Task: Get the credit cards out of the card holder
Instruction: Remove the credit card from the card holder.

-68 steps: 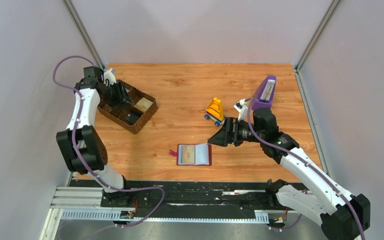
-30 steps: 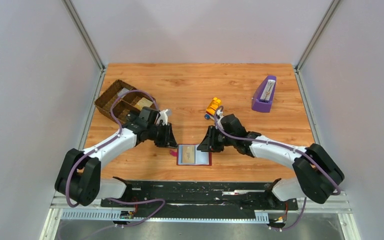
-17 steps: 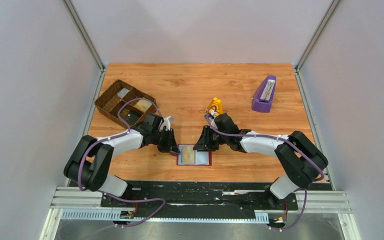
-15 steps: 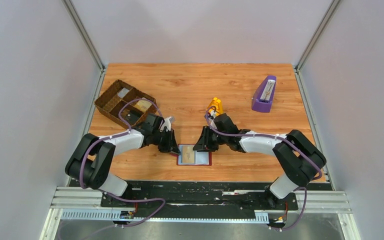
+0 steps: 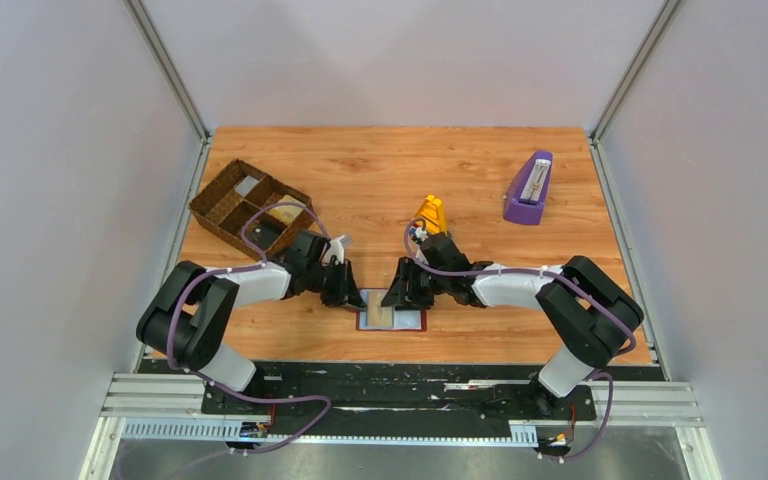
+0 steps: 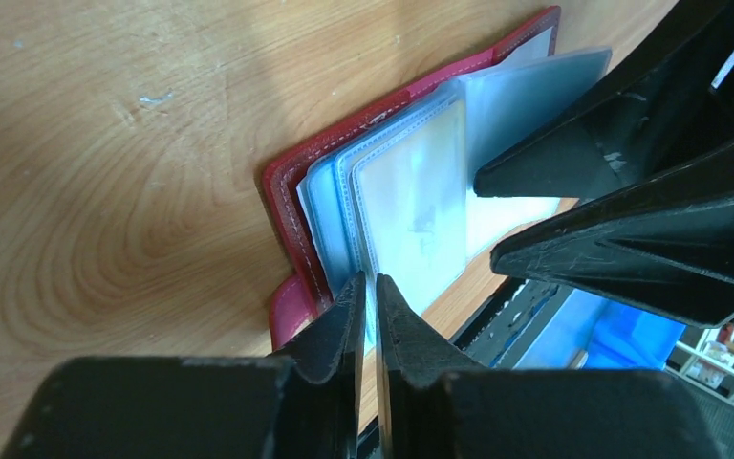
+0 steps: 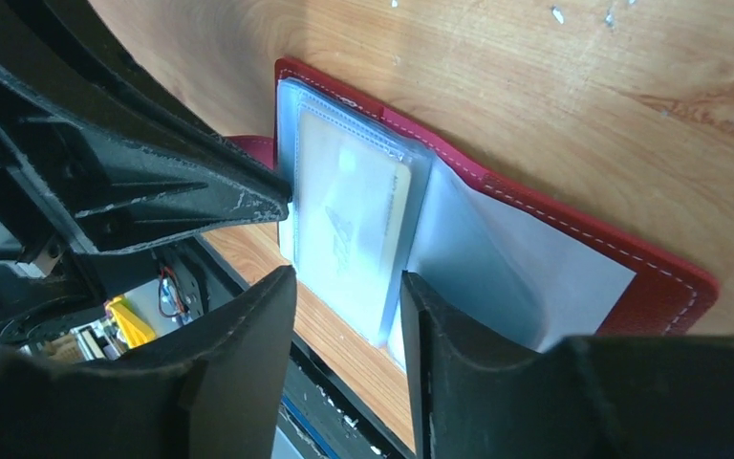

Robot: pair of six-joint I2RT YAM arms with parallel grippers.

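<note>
Where the wooden desk (image 5: 380, 170) meets its near edge, both arms bend low and inward toward the middle. A brown wicker basket (image 5: 250, 205) sits at the far left, a purple wedge stand (image 5: 530, 190) stands at the far right, and a small yellow toy (image 5: 430, 213) stands near the centre.

The dark red card holder (image 5: 410, 322) lies open and flat on the desk, near the near edge, between the two grippers. The right gripper (image 7: 348, 275) is spread, with one finger on either side of the top sleeve. The left gripper (image 6: 366, 279) is pressed almost together, with only a thin slit between its fingers, and its tips are at the left edge of the plastic sleeves (image 6: 411, 182). I cannot tell whether a sleeve is caught between them. A pale card (image 7: 354, 215) shows through the top sleeve.
</note>
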